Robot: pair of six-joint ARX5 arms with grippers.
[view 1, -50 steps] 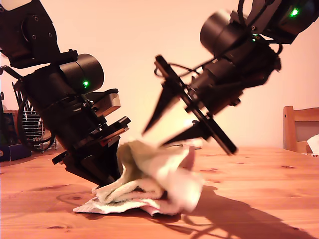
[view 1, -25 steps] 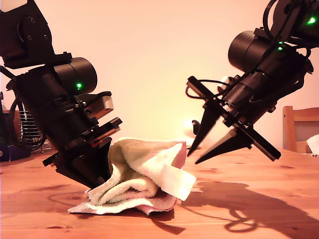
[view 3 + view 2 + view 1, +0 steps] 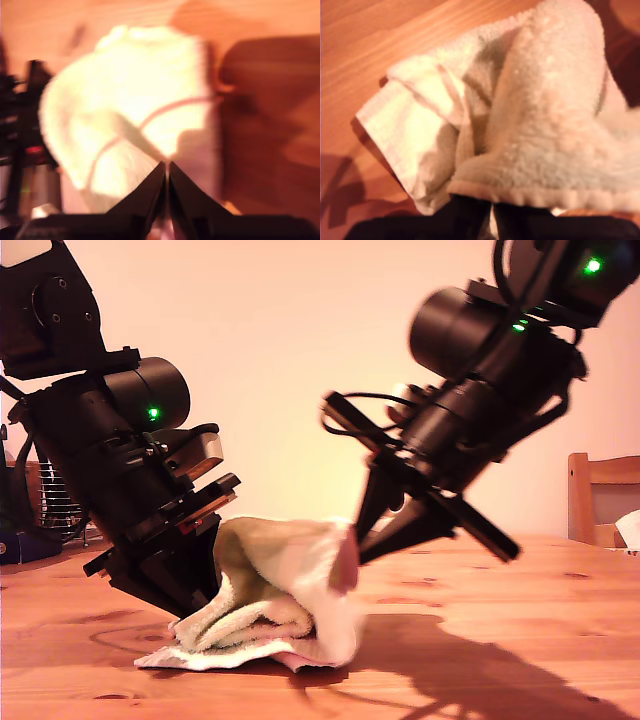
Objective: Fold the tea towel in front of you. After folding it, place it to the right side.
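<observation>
Lying bunched on the wooden table (image 3: 520, 590), the tea towel (image 3: 285, 590) runs lengthwise across the exterior view, one fold raised. My first gripper (image 3: 490, 212) clamps its edge; my second gripper (image 3: 166, 172), jaws together, meets the raised fold.

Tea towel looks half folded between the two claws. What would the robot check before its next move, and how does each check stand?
1. The tea towel rests on the table: ok.
2. My second gripper is shut at the towel's raised edge: ok.
3. Cloth is truly pinched there: cannot tell.
4. My first gripper grips the other end: cannot tell, cloth covers its fingers.
5. Fold lies flat and neat: not ok, bunched.
</observation>
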